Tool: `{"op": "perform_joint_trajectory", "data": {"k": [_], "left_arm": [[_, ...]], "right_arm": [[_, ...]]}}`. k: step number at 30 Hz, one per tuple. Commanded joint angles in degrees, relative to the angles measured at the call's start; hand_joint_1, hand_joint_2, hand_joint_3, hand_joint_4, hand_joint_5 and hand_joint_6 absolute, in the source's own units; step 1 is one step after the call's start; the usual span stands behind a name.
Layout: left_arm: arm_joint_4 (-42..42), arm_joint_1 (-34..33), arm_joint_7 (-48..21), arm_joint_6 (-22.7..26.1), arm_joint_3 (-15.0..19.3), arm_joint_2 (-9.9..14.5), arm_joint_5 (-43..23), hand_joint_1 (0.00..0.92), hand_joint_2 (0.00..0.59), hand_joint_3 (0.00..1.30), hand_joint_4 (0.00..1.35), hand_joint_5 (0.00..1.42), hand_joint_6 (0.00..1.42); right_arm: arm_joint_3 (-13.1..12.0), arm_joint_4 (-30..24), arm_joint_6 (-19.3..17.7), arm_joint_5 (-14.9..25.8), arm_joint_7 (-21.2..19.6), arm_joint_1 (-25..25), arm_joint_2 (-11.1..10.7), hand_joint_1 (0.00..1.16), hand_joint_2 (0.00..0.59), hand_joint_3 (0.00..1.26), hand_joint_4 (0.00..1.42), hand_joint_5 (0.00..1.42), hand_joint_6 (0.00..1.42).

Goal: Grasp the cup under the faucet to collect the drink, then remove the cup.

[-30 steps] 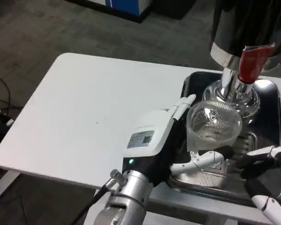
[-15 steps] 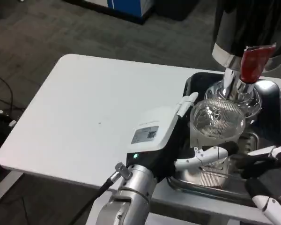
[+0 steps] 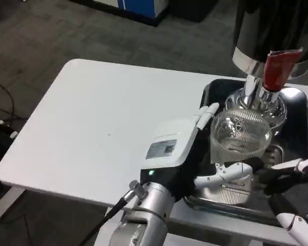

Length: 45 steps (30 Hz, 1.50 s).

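Note:
A clear ribbed plastic cup (image 3: 239, 139) stands upright over the metal drip tray (image 3: 297, 134), just in front of the dispenser's chrome spout (image 3: 252, 92). My left hand (image 3: 187, 151) grips the cup from its left side, one white finger along the far rim and another curling round the front below it. The red tap handle (image 3: 276, 69) hangs above the cup to its right. My right hand (image 3: 292, 192) is at the lower right by the tray's front corner, its fingers curled and touching nothing I can see.
The tall silver drink dispenser (image 3: 277, 31) rises at the back right, its round base in the tray. The white table (image 3: 108, 118) stretches bare to the left. A black cable runs from my left forearm off the table's front edge.
The left hand and the cup have shifted slightly right, nearer the spout. The view also shifted a little since the earliest frame. The right hand has stayed put.

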Motion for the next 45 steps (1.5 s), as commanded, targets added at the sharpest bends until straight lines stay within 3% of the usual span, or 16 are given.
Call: {"op": "perform_joint_trajectory", "data": {"k": [1, 8, 45], "left_arm": [[-0.88, 3.23, -2.51, 2.08, -2.06, -0.4, 1.3, 0.105, 0.097, 0.11, 0.02, 0.14, 0.19], [-4.61, 5.93, -2.42, 3.97, -2.46, -1.04, 2.45, 0.091, 0.101, 0.11, 0.02, 0.08, 0.12], [-10.74, 9.22, -2.52, 7.29, -2.03, -0.65, 5.92, 0.091, 0.102, 0.13, 0.04, 0.09, 0.1]], "right_arm": [[0.02, -0.55, -0.92, 0.61, -0.05, 0.3, 0.43, 0.43, 0.382, 0.56, 0.59, 0.56, 0.38], [0.26, -0.41, -1.07, 0.57, -0.01, 0.19, 0.58, 0.43, 0.382, 0.56, 0.59, 0.56, 0.38], [-0.26, -0.58, -1.58, 1.06, 0.02, 0.84, 0.9, 0.42, 0.39, 0.56, 0.59, 0.56, 0.38]]}}
